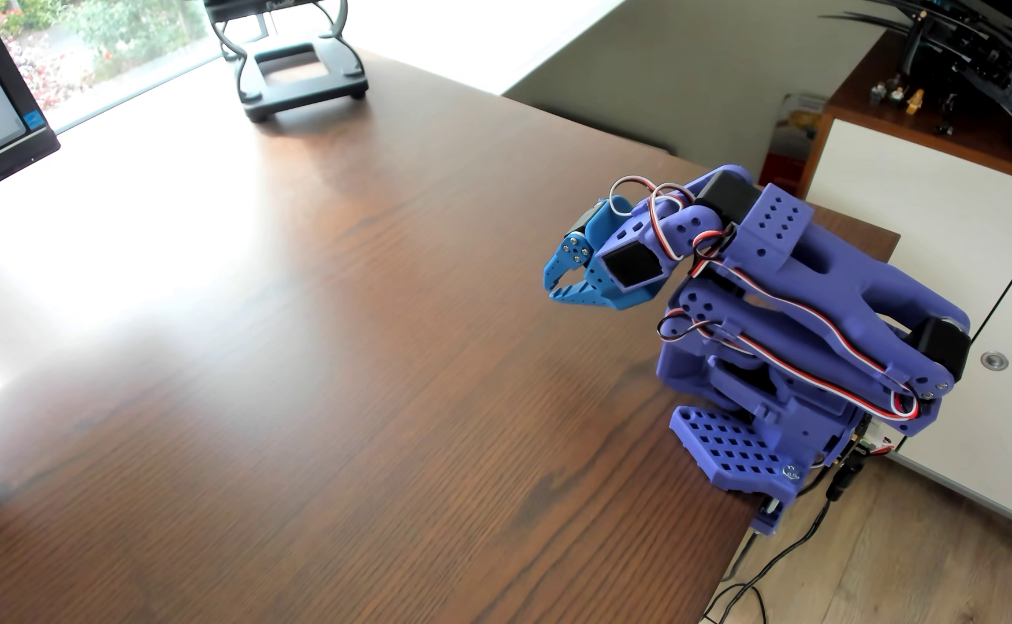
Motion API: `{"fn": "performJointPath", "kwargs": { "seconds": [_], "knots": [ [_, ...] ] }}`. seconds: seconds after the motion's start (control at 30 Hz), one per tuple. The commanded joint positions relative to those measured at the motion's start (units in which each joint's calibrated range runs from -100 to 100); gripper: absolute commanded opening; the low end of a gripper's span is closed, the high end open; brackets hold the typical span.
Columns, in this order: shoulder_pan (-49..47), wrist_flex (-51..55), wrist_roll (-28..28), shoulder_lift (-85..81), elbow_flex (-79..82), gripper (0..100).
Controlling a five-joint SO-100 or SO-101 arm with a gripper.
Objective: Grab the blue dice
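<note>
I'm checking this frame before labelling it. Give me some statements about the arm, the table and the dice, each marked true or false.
1. The gripper holds a dice. False: nothing shows between its tips, which nearly meet.
2. The arm sits folded at the right edge of the wooden table. True.
3. A blue dice lies mid-table. False: no dice is visible anywhere.
4. A black stand rests at the table's far end. True.
5. The gripper rests on the tabletop. False: it hangs above it.
</note>
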Motion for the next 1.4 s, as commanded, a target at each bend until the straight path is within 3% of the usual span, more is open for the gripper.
{"fn": "performJointPath", "kwargs": {
  "seconds": [0.0,0.37,0.53,0.63,0.77,1.03,1.2,1.37],
  "knots": [
    [-0.54,-1.25,-0.13,-0.16,-0.50,2],
    [0.20,-1.08,-0.39,-0.16,-1.40,2],
    [4.70,-1.08,0.24,0.76,-11.80,2],
    [5.52,-1.08,3.50,3.77,-19.94,2],
    [8.55,-1.08,5.07,20.02,-34.04,2],
    [25.08,-1.08,7.49,66.81,-64.51,2],
    [34.49,-1.08,7.81,87.58,-73.19,2],
    [39.64,-1.25,11.17,94.19,-73.19,2]
  ]
}}
